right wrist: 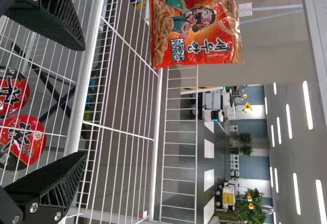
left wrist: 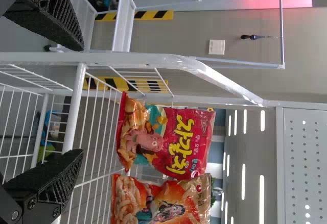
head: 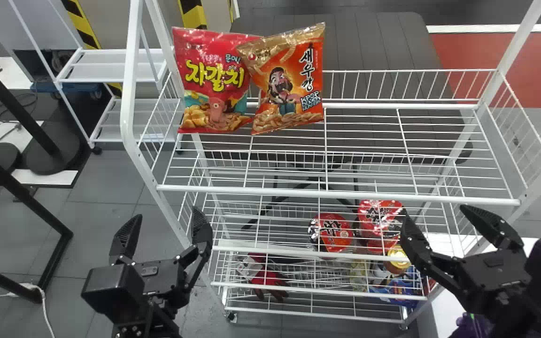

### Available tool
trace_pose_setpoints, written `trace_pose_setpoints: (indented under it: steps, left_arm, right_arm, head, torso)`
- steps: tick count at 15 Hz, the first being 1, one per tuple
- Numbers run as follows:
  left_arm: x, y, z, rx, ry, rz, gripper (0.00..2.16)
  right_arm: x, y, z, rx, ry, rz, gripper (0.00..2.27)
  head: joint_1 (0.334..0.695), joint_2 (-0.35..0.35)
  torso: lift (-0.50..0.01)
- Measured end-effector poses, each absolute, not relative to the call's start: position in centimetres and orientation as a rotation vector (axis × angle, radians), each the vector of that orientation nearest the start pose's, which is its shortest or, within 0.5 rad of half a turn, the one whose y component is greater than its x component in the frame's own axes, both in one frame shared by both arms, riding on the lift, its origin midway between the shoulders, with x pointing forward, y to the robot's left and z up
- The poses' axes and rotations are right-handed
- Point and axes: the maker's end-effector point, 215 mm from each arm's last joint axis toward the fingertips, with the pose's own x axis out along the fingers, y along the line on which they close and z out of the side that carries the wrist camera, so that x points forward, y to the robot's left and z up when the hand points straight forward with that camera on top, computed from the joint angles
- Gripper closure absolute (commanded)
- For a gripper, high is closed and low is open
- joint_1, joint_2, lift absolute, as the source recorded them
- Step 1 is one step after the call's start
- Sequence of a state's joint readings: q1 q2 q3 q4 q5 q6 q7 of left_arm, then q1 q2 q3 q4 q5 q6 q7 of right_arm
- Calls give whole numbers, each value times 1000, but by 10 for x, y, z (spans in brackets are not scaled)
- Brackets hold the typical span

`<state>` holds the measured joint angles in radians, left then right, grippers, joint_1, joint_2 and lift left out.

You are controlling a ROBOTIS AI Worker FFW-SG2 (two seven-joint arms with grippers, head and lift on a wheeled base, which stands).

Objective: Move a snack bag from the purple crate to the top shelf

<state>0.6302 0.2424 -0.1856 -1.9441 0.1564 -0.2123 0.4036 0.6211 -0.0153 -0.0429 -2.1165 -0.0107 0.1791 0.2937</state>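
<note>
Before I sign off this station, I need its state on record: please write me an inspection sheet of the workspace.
Surface: white wire top shelf, with raised wire sides.
Job's things: red snack bag and orange snack bag upright at the shelf's left, orange overlapping red; a purple item at the lower right, cannot tell if crate.
Clutter: red-lidded tubs and a red-and-dark glove-like item on lower levels.
Grippers: left gripper and right gripper hold nothing, jaws apart.
Cables: white cable on the floor, left.
Surroundings: dark table behind; second white rack at left.
</note>
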Motion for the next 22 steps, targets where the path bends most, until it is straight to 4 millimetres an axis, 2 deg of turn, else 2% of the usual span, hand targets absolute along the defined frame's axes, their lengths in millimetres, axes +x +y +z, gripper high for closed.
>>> trace_pose_setpoints:
  steps: [22]
  left_arm:
    - [380,242,-400,-38,96,144,103]
  right_arm:
    - [396,-189,-397,6,234,271,73]
  head:
    - [695,78]
  torso:
    - [-131]
